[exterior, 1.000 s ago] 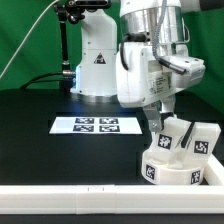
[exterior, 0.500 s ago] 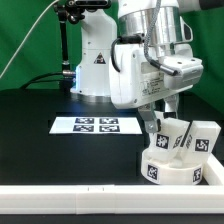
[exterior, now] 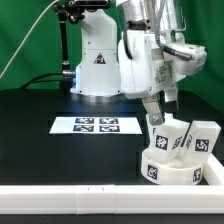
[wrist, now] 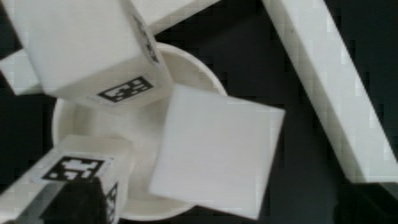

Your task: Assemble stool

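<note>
Black surface (exterior: 40, 150) around me, my gripper (exterior: 158, 115) hangs apart over the seat (exterior: 172, 172) and leg (exterior: 166, 135), so seating another leg (exterior: 203, 140) seems next.

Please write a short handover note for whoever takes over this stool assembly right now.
Gripper: open, holding nothing, just above the legs.
Seat disc: on the black table, at the exterior view's right, close to the long white rail.
Legs: three show standing on the seat, one directly below the gripper, leaning, and two others beside it. The wrist view shows white leg blocks on the disc; I cannot tell how firmly they are seated.
The marker board lies apart, toward the exterior view's left.
Left: check every leg's seating.
</note>
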You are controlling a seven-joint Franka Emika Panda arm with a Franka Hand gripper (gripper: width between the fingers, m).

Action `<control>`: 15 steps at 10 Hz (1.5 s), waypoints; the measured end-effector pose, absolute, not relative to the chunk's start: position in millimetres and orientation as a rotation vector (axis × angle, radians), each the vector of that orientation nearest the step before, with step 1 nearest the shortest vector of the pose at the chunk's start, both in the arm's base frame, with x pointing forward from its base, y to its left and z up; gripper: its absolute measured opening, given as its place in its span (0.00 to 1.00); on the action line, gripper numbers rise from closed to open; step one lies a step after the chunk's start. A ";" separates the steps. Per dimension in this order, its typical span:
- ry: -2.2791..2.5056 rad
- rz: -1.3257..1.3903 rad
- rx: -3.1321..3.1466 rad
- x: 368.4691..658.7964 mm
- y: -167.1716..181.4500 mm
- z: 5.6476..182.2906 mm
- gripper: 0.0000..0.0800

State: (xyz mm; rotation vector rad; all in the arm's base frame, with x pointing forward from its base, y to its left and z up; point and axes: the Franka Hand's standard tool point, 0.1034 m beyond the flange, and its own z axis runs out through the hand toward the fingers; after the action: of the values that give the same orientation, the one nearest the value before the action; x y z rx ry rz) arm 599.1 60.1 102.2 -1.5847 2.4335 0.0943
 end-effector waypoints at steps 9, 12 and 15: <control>1.484 -0.045 -2.556 600.5 68.7 105.5 0.81; 1.099 -0.090 -2.775 599.8 71.3 105.0 0.81; 0.436 -0.137 -2.973 598.8 76.9 104.3 0.81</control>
State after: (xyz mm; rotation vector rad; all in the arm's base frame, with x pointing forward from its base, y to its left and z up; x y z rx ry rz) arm 598.8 76.9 104.3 -2.9733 0.4361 -0.1371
